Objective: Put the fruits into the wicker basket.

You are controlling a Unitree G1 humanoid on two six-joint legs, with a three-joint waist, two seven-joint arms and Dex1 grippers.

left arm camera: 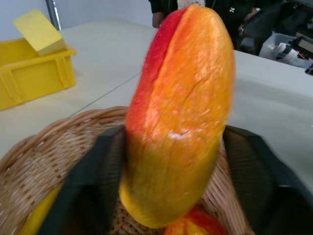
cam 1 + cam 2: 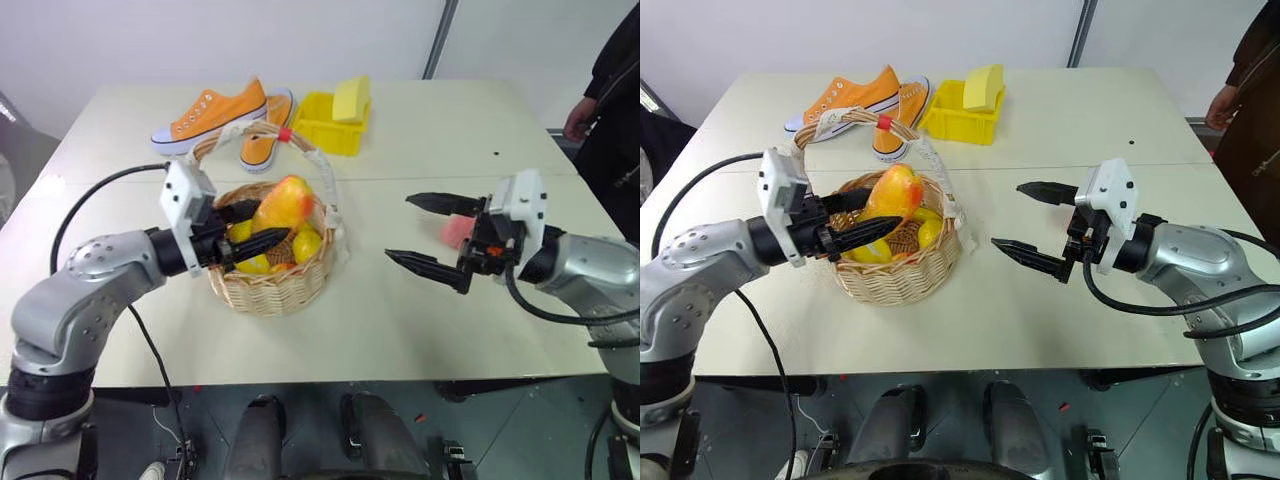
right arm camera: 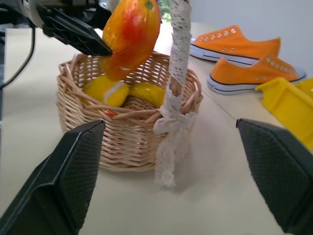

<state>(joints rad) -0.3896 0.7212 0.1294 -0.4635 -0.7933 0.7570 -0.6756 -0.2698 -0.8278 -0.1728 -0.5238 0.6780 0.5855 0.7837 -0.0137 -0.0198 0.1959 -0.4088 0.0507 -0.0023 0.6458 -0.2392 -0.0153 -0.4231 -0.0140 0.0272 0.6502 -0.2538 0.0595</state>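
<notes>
Head views. A round tan woven wicker basket (image 2: 270, 280), its tall arched handle wrapped in white lace with red tape at one end, stood on a smooth pale table (image 2: 420, 300). The left gripper (image 2: 250, 227) reached level over the basket rim; its two black ribbed fingers stood on either side of an oval yellow-orange mango with a red blush (image 2: 284, 203), which stood upright over smooth yellow banana-like pieces (image 2: 305, 243) in the basket. The right gripper (image 2: 432, 232) hung above the table, well apart from the basket, its fingers spread wide and empty; a small round pink peach (image 2: 457, 232) lay on the table behind it. Two orange canvas sneakers (image 2: 215, 115) and a yellow plastic bin (image 2: 325, 125) holding a yellow sponge (image 2: 352, 97) sat at the far side. A person (image 2: 612, 110) stood at the table's right edge.

Left wrist view. The glossy mango (image 1: 178, 117) rose between the textured black fingers (image 1: 98, 186); whether they pressed on it could not be told.

Right wrist view. The basket (image 3: 127, 132) stood between the parted fingers (image 3: 73, 176).
</notes>
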